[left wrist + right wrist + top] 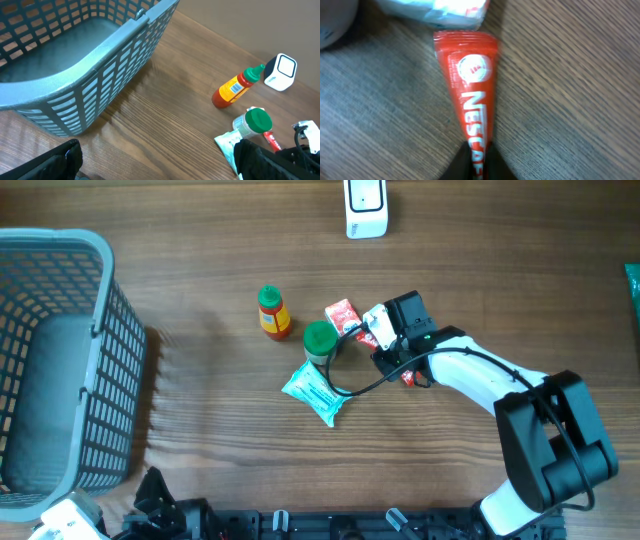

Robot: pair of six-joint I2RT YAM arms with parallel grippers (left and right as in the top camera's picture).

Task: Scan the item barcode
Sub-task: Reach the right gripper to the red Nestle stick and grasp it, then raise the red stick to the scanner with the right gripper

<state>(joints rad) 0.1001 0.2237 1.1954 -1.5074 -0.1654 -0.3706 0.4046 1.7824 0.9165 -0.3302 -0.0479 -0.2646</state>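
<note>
GRIP: right claw [476, 167] is clamping Nescafe sachet [470, 90], lying on bench [580, 75] | left claw [157, 162] is standing apart | scanner [365, 208] pass pending

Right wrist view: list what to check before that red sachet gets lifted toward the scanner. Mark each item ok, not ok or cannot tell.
1. Grip: the right gripper is shut on the narrow near end of the red Nescafé stick sachet. Ok.
2. Barcode side: only the logo face shows. Cannot tell.
3. Clearance: the sachet's far end lies close to a red-and-white packet; contact is unclear. Cannot tell.
4. Target: the white boxy scanner stands at the far table edge with bare wood before it. Ok.
5. Other arm: the left gripper is open and empty beside the grey-blue plastic basket. Ok.
</note>
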